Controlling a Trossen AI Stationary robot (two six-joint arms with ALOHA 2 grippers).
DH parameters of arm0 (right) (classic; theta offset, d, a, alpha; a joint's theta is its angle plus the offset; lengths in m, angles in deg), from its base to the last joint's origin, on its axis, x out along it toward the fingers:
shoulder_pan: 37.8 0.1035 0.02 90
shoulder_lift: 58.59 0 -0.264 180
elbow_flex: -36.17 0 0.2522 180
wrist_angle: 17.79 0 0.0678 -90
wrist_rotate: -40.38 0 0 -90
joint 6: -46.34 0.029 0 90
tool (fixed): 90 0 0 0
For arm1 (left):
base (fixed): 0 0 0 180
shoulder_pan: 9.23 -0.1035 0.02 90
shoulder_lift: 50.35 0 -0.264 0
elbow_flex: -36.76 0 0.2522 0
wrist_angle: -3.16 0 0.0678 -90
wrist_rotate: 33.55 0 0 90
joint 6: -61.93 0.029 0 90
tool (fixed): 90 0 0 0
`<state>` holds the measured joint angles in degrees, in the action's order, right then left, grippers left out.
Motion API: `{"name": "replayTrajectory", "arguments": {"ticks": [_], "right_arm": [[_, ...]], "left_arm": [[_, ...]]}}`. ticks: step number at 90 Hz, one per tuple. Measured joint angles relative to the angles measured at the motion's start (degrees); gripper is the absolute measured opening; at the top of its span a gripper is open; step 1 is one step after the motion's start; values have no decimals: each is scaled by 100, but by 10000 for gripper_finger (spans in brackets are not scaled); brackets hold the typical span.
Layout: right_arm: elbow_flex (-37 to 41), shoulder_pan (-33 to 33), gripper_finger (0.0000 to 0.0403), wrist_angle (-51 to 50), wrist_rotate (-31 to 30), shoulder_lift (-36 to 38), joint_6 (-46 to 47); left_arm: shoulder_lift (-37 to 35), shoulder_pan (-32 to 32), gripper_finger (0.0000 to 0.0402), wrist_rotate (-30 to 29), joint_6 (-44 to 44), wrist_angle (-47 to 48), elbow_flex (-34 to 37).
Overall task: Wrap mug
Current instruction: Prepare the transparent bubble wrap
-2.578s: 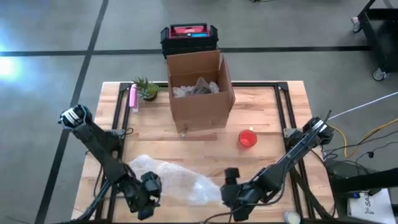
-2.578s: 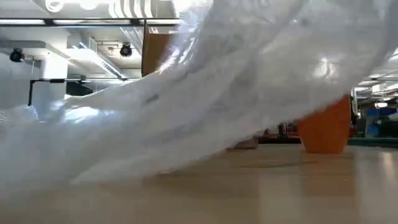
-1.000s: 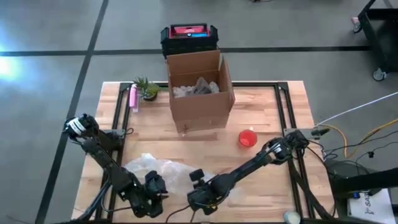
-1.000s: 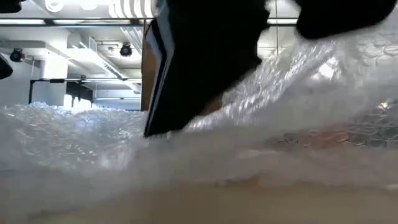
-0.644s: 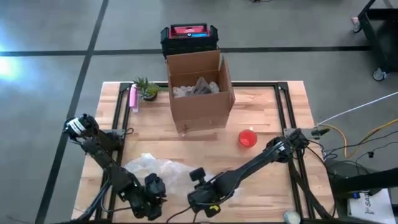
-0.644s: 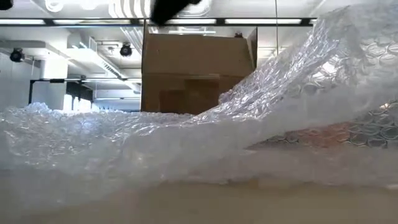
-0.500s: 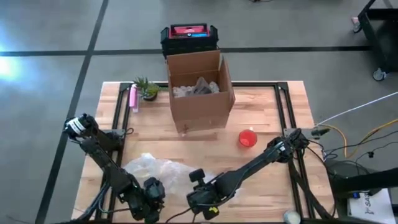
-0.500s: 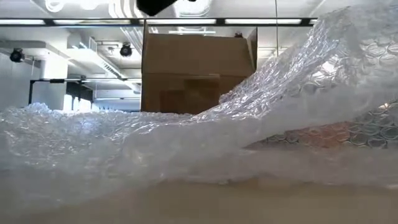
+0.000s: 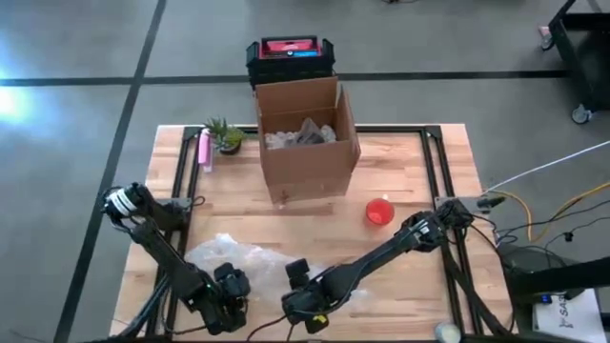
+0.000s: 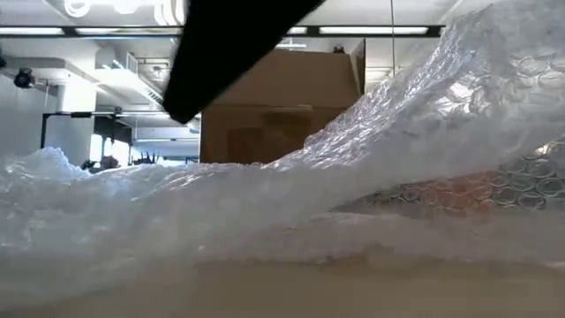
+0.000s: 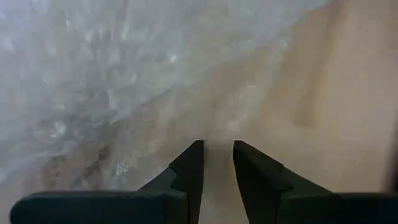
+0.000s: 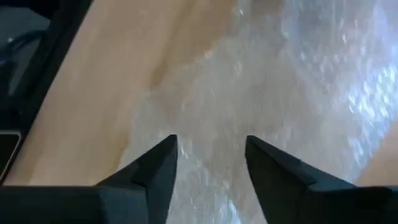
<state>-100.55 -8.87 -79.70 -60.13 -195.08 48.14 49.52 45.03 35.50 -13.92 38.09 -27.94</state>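
A crumpled sheet of clear bubble wrap (image 9: 243,262) lies on the wooden table near its front edge and fills the low view (image 10: 291,212). The red mug (image 9: 379,211) stands apart on the table's right half, with no gripper near it. My left gripper (image 9: 229,286) is low at the wrap's near left part, its fingers (image 11: 217,152) a narrow gap apart over wrap and bare wood. My right gripper (image 9: 300,293) stands open at the wrap's near right edge, with the wrap (image 12: 249,93) under and beyond its fingers (image 12: 211,149). My left gripper points down over the wrap's thin near edge (image 11: 155,137); whether its fingertips touch the wrap cannot be told. My right gripper has its two fingers on either side of a stretch of wrap (image 12: 211,124); whether they touch it cannot be told.
An open cardboard box (image 9: 307,143) holding packing material stands at the table's far middle. A small potted plant (image 9: 225,135) and a pink object (image 9: 203,150) are at the far left. A black and red case (image 9: 289,55) sits behind the box. Bare wood lies between wrap and mug.
My right gripper has shifted a little toward the table's left and near edges along the wrap's near edge. In the low view a dark arm part that had risen out of sight is again across the top. The wrap has kept nearly the same shape.
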Motion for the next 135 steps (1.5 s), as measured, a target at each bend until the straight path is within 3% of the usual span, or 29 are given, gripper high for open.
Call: {"name": "replayTrajectory", "arguments": {"ticks": [10,21,43,55,72,100,108,127,135], "right_arm": [[87,-9,195,350,49,-96,-79],[123,-20,199,62,255,-163,-171],[134,-23,185,45,797,-452,-192],[133,-15,142,-36,758,-502,-188],[140,5,15,-339,736,-343,-174],[137,39,23,-1211,743,853,118],[135,16,14,-1611,334,1184,148],[223,-265,1,-2947,-1787,1458,648],[470,-462,4,-3131,-2080,1458,1275]], "left_arm": [[125,-2,75,8,-29,-23,9],[25,-4,75,8,-29,-33,16],[-54,-1,75,-77,52,-64,33],[-54,7,75,-98,54,-66,37],[-54,9,75,-118,74,-71,40],[-54,11,75,-146,76,-108,70],[-56,13,75,-119,75,-121,80],[-63,12,75,55,67,-186,71],[-65,9,75,412,-96,-214,-8]]}}
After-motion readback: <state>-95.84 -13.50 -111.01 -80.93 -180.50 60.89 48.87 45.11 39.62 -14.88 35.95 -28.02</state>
